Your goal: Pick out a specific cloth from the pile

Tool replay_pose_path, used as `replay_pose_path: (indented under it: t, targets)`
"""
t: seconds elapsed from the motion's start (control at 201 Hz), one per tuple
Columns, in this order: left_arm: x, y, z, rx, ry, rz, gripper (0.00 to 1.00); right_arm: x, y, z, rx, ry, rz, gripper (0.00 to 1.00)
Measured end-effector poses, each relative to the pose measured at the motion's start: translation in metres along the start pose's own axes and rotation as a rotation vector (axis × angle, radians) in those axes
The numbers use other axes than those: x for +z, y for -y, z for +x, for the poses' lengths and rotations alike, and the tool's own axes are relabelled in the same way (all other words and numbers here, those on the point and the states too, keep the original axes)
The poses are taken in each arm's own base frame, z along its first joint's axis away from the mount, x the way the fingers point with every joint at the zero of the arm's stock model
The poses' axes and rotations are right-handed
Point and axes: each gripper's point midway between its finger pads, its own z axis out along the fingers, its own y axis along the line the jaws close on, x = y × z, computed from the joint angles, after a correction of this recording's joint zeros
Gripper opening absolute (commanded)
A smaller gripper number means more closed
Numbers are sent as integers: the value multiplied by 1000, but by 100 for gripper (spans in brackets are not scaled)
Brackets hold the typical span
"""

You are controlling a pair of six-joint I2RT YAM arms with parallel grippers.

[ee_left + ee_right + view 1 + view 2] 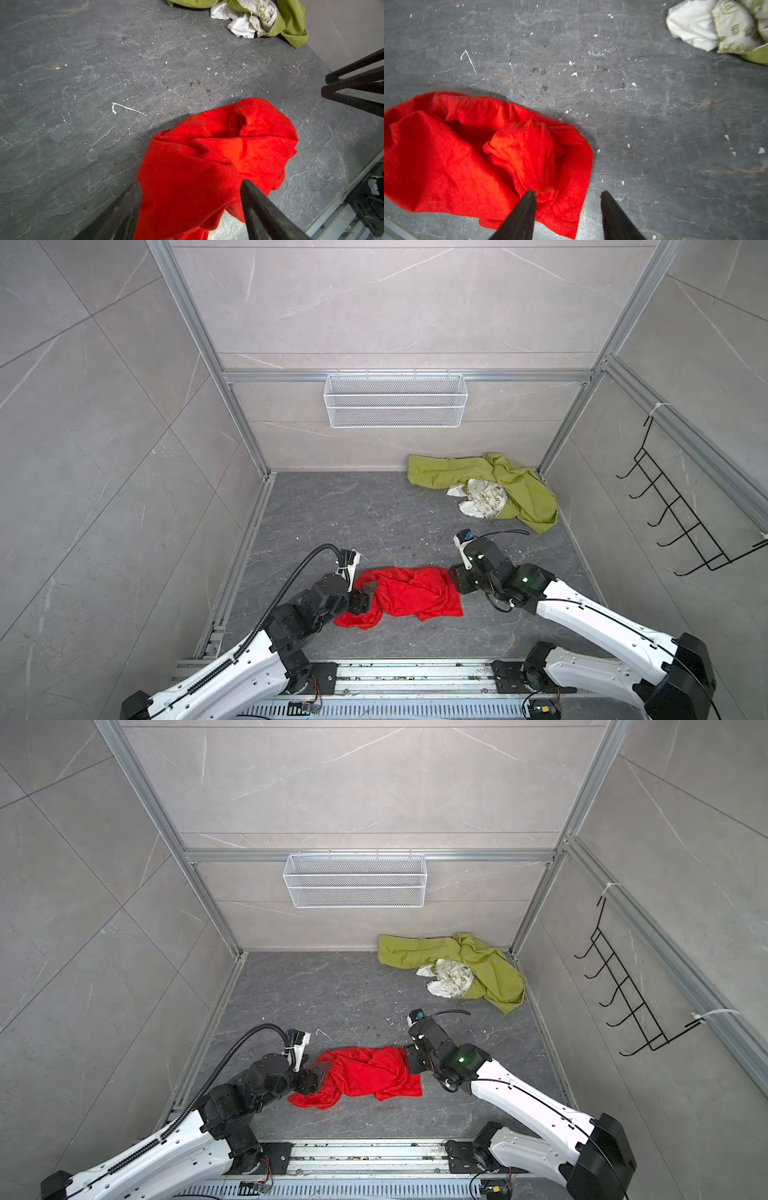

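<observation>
red cloth (pixel 409 593): lying crumpled on the dark grey table (pixel 332 514), near the front edge, right between the two arms
pile (pixel 523 493): way off in the far right corner, well apart from the red one; it's just the olive-green cloth (pixel 440 472) with the white printed cloth (pixel 482 497) bunched on top of it
left fingers (pixel 261 207): spread wide, not clamping anything; the left end of the red cloth lies on the table below them, and whether it touches them I can't tell
right fingers (pixel 525 212): also apart, nothing pinched; one tip is over the cloth's right edge, the other is over bare table
wire basket (pixel 395 416): white mesh, hanging on the back wall
</observation>
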Motion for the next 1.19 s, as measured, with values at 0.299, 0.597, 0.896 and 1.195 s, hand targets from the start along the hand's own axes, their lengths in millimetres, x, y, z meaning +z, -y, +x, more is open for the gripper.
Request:
replay_pose_path:
  t: [0.299, 0.597, 0.896, 1.195]
  targets:
    - [-24, -24, -9, 1, 27, -117, 95, -7, 28, -32, -65, 130, 160, 65]
    - [-6, -98, -17, 27, -70, -483, 98, 13, 100, -66, -140, 396, 465, 92]
    - [21, -211, -21, -144, -106, -669, 98, 54, 157, -49, -138, 432, 654, 93]
    - [75, -259, 14, -147, -221, -677, 95, 48, 174, -65, -133, 569, 660, 93]
